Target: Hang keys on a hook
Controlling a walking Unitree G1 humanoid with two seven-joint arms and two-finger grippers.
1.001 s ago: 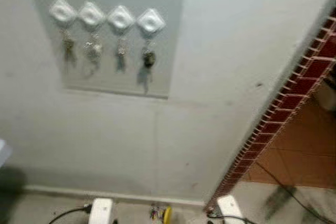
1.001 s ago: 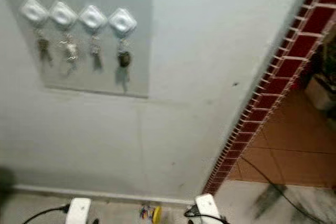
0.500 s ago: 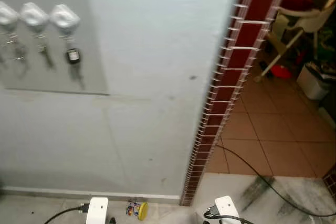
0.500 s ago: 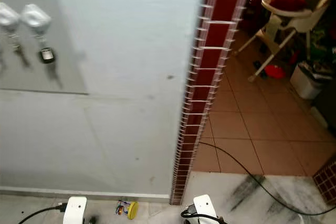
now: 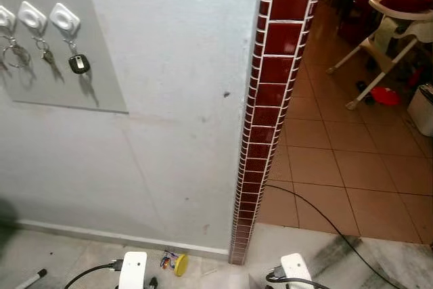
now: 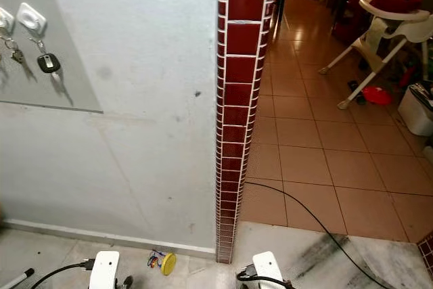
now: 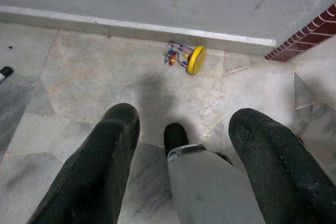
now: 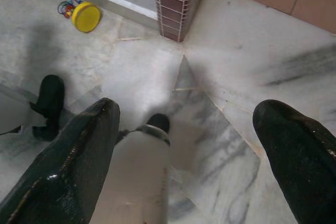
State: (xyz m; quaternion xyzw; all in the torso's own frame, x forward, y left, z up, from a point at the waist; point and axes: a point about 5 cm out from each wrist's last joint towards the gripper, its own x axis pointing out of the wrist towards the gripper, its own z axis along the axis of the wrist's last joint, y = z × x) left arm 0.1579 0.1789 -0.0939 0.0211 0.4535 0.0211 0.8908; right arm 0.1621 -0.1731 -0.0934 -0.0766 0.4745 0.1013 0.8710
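So the head camera has swung right in the last second: the grey panel of white diamond-shaped plastic hooks [image 5: 64, 17] was centre-left a moment ago and now sits at the far left edge. That's the camera turning, not the hooks moving. The black key fob on its ring [image 5: 78, 63] hangs from the rightmost hook, with more keys on the hooks beside it, so the hanging looks done to me and the robot seems to be turning away.

The dark red tiled pillar edge [image 5: 270, 113] is now mid-frame, with a white high chair [image 5: 396, 25] on the orange tile floor beyond.

Wrist views add what the head views barely catch: the left tool [image 7: 184, 145] and right tool [image 8: 194, 129] both hang low over the marble floor, fingers spread apart, nothing held, and a yellow disc toy [image 7: 195, 60] by the skirting.
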